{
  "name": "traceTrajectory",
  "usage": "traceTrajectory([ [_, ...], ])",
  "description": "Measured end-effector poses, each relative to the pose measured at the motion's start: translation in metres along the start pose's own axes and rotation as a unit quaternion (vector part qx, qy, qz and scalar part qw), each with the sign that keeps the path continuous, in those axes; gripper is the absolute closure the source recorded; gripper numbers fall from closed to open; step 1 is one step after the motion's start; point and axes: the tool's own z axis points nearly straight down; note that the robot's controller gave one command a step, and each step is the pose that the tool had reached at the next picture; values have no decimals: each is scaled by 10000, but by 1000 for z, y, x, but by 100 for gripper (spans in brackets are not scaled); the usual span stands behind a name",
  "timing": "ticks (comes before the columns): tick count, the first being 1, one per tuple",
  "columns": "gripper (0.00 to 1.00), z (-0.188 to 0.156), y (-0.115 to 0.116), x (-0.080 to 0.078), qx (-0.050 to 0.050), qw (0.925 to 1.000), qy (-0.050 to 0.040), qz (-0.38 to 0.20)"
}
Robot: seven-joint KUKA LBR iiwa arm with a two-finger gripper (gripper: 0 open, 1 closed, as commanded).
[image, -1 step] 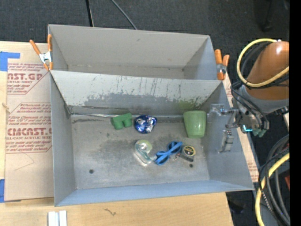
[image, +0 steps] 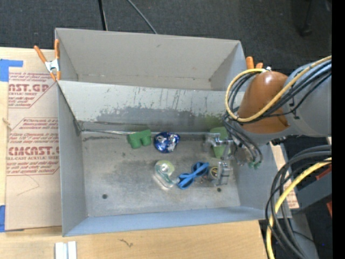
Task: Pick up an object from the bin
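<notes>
My gripper (image: 222, 169) is low in the bin's right part, close to the floor. Just to its left lies a blue twisted looped thing (image: 193, 174), its right end touching or almost touching the gripper. Left of that lies a clear, pale green rounded thing (image: 164, 172). A green piece (image: 218, 137) sits at the gripper's far side by the back wall, partly hidden by it. I cannot tell whether anything is held.
A green notched block (image: 139, 139) and a blue and white ball (image: 166, 142) lie along the foot of the back wall, left of the gripper. The arm with its orange cover and cables hangs over the bin's right rim.
</notes>
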Motion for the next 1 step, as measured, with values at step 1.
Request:
traceTrajectory([
  [1, 0, 21, 37, 18, 8, 9996, -12, -264],
])
